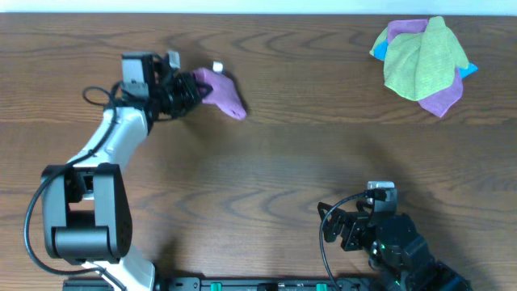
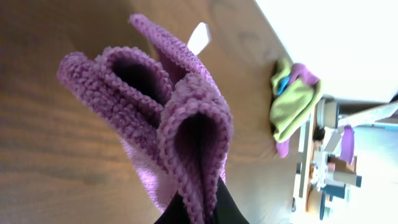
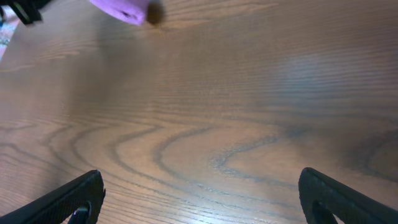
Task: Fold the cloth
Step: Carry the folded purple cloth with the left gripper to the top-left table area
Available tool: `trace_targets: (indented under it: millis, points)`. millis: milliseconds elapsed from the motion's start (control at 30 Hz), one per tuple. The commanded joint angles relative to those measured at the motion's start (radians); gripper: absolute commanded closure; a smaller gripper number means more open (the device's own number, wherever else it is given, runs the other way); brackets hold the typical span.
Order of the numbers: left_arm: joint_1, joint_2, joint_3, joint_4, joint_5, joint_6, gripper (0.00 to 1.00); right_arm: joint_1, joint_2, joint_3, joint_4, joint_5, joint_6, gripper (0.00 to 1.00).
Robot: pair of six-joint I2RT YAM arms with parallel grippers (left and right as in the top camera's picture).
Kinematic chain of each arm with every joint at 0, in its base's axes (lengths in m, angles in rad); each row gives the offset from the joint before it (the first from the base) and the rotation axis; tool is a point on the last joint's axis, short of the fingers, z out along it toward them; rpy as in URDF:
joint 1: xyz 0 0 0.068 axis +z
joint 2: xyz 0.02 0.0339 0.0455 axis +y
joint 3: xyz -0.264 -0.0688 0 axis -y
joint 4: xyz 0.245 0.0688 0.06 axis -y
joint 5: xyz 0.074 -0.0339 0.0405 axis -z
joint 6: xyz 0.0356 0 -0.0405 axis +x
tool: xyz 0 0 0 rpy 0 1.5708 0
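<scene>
At the far left of the table (image 1: 266, 162), the left gripper (image 1: 186, 90) is clamped on the cloth (image 1: 223, 95), apparently at a bunched edge, the pinch point being mostly hidden. The cloth is judged light, limp and non-slip; a corner near the white tag (image 1: 217, 66) should be taken, not the looped middle. At the near right, the right gripper (image 3: 202, 208) is held wide apart and empty.

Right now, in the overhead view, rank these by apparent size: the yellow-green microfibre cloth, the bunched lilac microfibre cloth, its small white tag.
Largest: yellow-green cloth.
Then: the bunched lilac cloth, gripped by the left gripper.
Smallest: white tag.
</scene>
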Motion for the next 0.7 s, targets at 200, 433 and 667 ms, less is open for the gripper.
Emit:
trace_targets:
  millis: [200, 433, 667]
  points:
    - [0.022, 0.006, 0.171, -0.016, -0.121, -0.003, 0.94, -0.005, -0.004, -0.001, 0.0, 0.013, 0.013, 0.01]
    - [0.032, 0.121, 0.32, -0.018, -0.148, 0.0, 0.95, -0.005, -0.004, -0.001, 0.0, 0.013, 0.013, 0.01]
    - [0.064, 0.288, 0.504, -0.056, -0.114, 0.001, 0.94, -0.005, -0.004, -0.001, 0.0, 0.013, 0.013, 0.01]
